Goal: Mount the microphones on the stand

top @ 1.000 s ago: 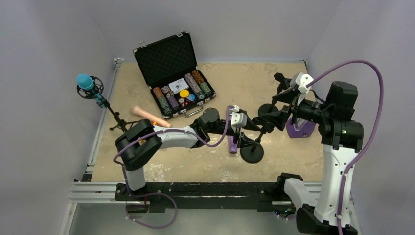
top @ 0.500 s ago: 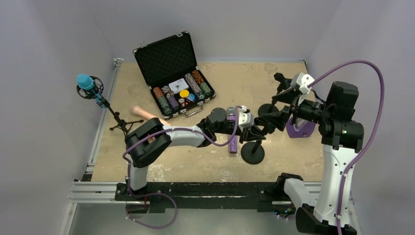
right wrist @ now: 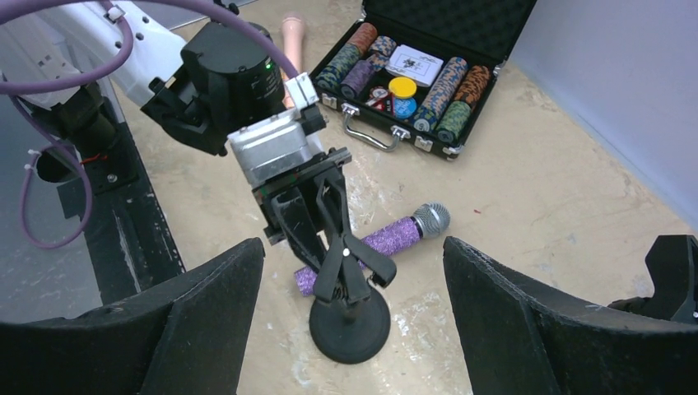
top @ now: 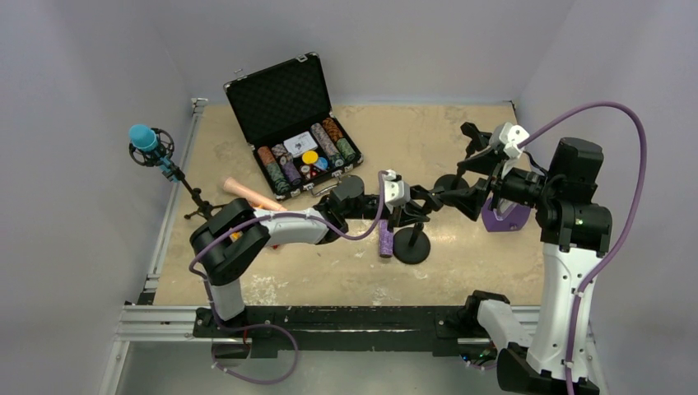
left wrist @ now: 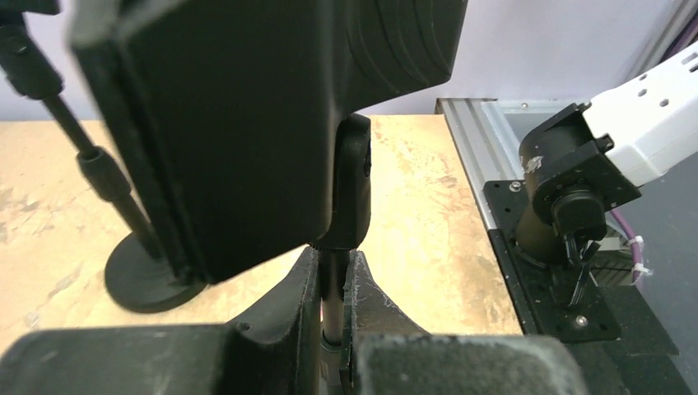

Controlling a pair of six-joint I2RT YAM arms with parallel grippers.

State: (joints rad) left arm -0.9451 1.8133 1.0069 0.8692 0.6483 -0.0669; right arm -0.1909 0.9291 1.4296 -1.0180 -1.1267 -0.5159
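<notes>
1. Left gripper clamps the stand; glittery purple microphone lies just beside its base at 9 o'clock, long axis roughly 12-to-6, head hidden;
2. Left wrist: fingers pinch the stand's thin rod;
3. Right wrist: right gripper gapes wide; purple microphone's silver mesh head points to 2 o'clock; card print in case too small to read.

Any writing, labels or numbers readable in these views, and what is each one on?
No text is readable in any view.
Dark print on the white card box in the black case: too blurred to read.
The poker chips: striped edges only, no numbers legible.
The purple microphone and the stand: no label visible.
</notes>
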